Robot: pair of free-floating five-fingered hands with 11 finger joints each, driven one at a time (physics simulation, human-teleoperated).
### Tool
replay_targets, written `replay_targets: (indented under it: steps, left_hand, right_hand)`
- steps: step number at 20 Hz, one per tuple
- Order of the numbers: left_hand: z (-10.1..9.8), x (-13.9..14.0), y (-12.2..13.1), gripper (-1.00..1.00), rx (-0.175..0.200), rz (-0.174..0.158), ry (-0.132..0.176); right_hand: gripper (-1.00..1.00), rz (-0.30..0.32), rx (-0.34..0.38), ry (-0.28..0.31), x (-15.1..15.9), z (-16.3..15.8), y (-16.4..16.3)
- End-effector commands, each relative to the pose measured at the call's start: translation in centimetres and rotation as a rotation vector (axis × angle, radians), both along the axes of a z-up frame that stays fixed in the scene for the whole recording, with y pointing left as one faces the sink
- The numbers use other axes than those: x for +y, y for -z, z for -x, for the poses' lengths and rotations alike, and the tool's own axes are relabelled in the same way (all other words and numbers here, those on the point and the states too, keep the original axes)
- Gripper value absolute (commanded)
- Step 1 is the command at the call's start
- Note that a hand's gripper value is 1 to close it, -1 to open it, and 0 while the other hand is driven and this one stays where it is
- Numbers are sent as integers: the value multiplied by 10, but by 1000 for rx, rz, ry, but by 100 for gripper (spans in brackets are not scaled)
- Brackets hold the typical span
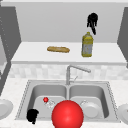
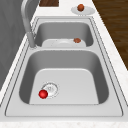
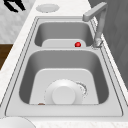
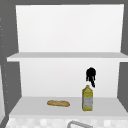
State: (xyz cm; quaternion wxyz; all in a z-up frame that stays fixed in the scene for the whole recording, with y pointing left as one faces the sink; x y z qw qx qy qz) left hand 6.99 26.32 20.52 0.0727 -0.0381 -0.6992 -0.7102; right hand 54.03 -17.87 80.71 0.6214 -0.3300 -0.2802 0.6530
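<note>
My right hand hangs in the air in front of the shelf wall, fingers pointing down and relaxed, just above the cap of a yellow bottle without touching it. The upper view gives the same right hand over the bottle. My left hand floats low at the front left corner of the sink, holding nothing; the right side view has it out past the counter's front edge with fingers spread. A small red ball lies beside the left basin's drain.
A bread loaf lies on the shelf left of the bottle. A big red ball covers the sink's front middle. A white plate lies in the right basin. More plates flank the sink; one bears a brown ball. The faucet points right.
</note>
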Motion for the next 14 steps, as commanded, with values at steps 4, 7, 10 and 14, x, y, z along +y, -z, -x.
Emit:
replay_targets:
  steps: [4, 7, 10, 14]
  left_hand:
    - [0, 0, 0, 0, 0, 0, 0]
    - [0, 0, 0, 0, 0, 0, 0]
    - [0, 0, 0, 0, 0, 0, 0]
    - [0, 0, 0, 0, 0, 0, 0]
  right_hand:
    - [-100, -31, 1, 0, -23, -2, -14]
    - [-100, -65, -3, -3, -44, 0, -16]
    - [-100, -99, -10, -9, -60, 2, -16]
    - [-100, -127, -10, -12, -84, 12, -16]
